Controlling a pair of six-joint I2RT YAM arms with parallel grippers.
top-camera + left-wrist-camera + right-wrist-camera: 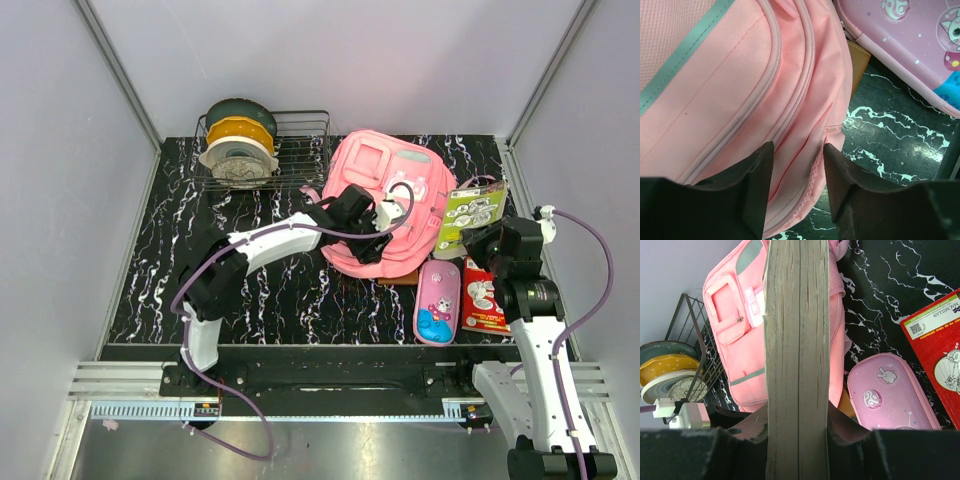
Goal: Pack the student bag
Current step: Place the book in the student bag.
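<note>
The student bag is a large pink backpack lying flat at the middle back of the table. My left gripper is at its near edge. In the left wrist view its jaws stand apart, straddling a fold of the bag's pink fabric beside a zipper seam. The right gripper is shut on a thick book with a green-and-white cover, held just right of the bag. The right wrist view shows the book's page edges upright between the fingers, with the bag behind.
A pink cartoon pencil case lies near the front, right of the bag. A red book lies beside it. Something brown pokes out from under the bag. A wire rack with round discs stands at the back left.
</note>
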